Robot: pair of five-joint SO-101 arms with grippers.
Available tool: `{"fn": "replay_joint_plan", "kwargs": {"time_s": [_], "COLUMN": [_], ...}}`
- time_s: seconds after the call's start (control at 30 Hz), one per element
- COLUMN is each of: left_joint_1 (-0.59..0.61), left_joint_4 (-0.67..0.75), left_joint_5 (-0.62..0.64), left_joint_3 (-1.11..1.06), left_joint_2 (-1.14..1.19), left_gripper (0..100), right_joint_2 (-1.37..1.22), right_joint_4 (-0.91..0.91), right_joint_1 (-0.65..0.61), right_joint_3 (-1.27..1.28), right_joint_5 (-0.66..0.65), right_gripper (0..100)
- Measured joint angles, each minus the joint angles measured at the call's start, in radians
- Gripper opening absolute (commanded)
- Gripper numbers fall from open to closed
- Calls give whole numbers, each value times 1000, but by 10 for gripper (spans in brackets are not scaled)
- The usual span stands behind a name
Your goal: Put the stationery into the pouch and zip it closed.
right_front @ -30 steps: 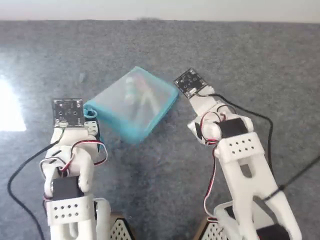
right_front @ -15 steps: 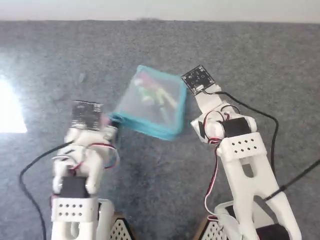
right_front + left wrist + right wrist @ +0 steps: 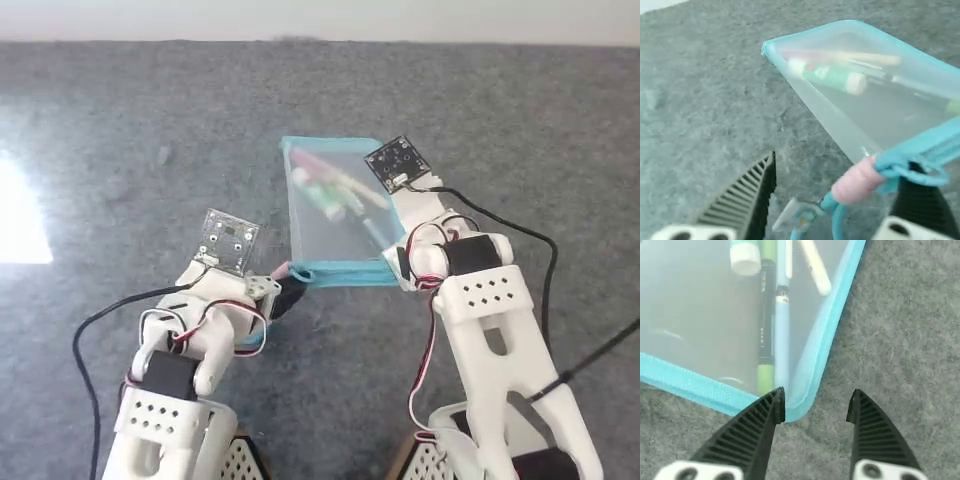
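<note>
Right wrist view: pouch (image 3: 715, 315) beside end effector (image 3: 816, 399)

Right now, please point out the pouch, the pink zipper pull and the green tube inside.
pouch (image 3: 340, 273): high view, teal near edge.
pink zipper pull (image 3: 856, 181): left wrist view, its middle.
green tube (image 3: 832, 76): left wrist view, its body.

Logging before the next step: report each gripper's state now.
Left gripper: open, pink zipper pull between its jaws.
Right gripper: open, at the pouch corner.
</note>
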State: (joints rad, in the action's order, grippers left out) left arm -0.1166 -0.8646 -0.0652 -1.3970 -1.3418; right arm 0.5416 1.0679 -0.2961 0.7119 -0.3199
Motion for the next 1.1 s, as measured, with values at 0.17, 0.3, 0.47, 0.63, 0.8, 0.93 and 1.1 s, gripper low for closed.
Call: {"fn": "replay_joint_plan", "kwargs": {"time_s": [0.17, 0.3, 0.47, 0.63, 0.8, 0.93, 1.1], "left_joint_1": [11, 12, 94, 150, 155, 153, 155], "left_joint_4": [0, 0, -78, -138, -104, -40, 37], "left_joint_5": [-48, -64, -41, -32, -32, -32, -32], "left_joint_3": [0, 3, 40, -3, -87, -147, -212], "left_joint_2": [0, -2, -114, -384, -451, -450, -450], "left_gripper": [393, 393, 393, 393, 393, 393, 393], "right_joint_2": [0, 0, 21, 155, 341, 516, 753], "right_joint_4": [0, 6, 43, 21, -75, -110, -112], "right_joint_1": [0, 0, 0, 2, 12, 60, 144], "right_joint_3": [0, 0, 0, 87, 301, 460, 654], "right_joint_5": [3, 6, 17, 75, 83, 83, 83], "right_gripper": [206, 203, 18, 36, 36, 36, 36]}}
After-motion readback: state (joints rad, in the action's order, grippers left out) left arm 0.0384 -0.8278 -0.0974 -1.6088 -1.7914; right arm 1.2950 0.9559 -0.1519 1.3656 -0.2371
